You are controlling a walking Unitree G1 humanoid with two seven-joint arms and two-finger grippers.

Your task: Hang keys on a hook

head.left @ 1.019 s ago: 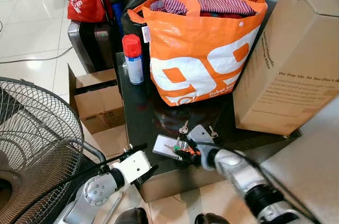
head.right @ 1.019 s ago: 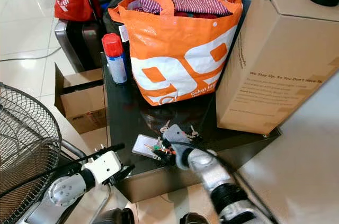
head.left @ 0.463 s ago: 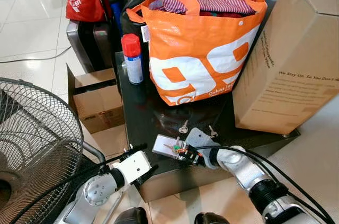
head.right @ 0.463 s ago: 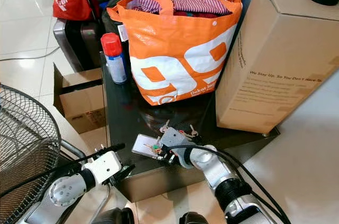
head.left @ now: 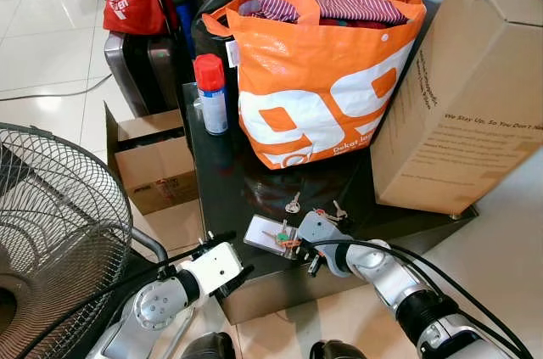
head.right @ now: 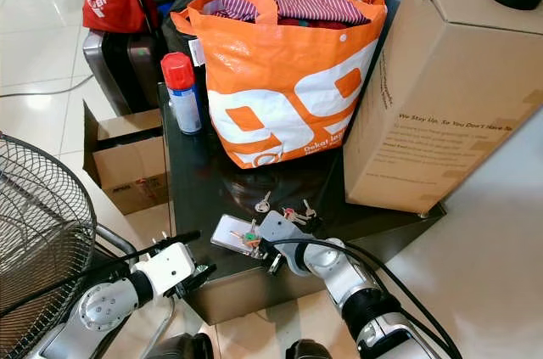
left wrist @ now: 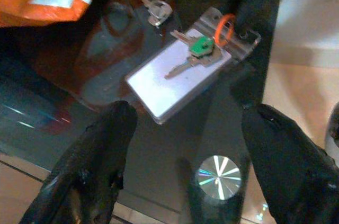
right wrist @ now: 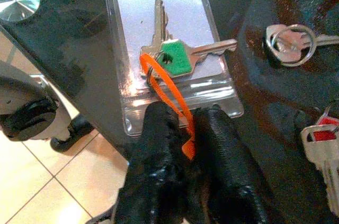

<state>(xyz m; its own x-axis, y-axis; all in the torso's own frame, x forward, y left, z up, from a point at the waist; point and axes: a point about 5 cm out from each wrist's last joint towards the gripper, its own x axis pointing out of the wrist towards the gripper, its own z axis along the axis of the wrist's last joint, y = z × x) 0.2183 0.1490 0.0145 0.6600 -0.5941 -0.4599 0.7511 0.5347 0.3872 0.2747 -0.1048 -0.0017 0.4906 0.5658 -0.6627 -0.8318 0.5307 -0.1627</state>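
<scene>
Since a second ago your right gripper [right wrist: 183, 144] has barely moved, staying down by the keys [right wrist: 172, 57] at the near edge of the black glass table [head.left: 222, 176], lower centre of the left eye view, and the arm has swung lower and less blurred; the camera also shifted slightly, so ignore the small drift of the orange bag [head.left: 318, 70] and cardboard box [head.left: 458, 87]. That means the grasp step looks under way, not the hanging. In the right wrist view the two black fingers [right wrist: 159, 150] are pinched nearly together on the orange loop [right wrist: 169, 89] threaded through the keys, so jaws narrow, holding the loop. The green-headed key bunch lies flat on a clear plastic card sleeve [right wrist: 159, 1] at the table's front edge, not lifted yet. Two other loose keys [right wrist: 288, 41] sit just beside on the glass, centre of the frame in the eye views. Your left gripper [left wrist: 185, 155] hovers off the table edge at lower left of the eye view, its fingers spread wide, holding nothing, pointed at the sleeve. No hook can be made out, so you likely need to lift and go find it; watch the sleeve dragging along with the loop.
</scene>
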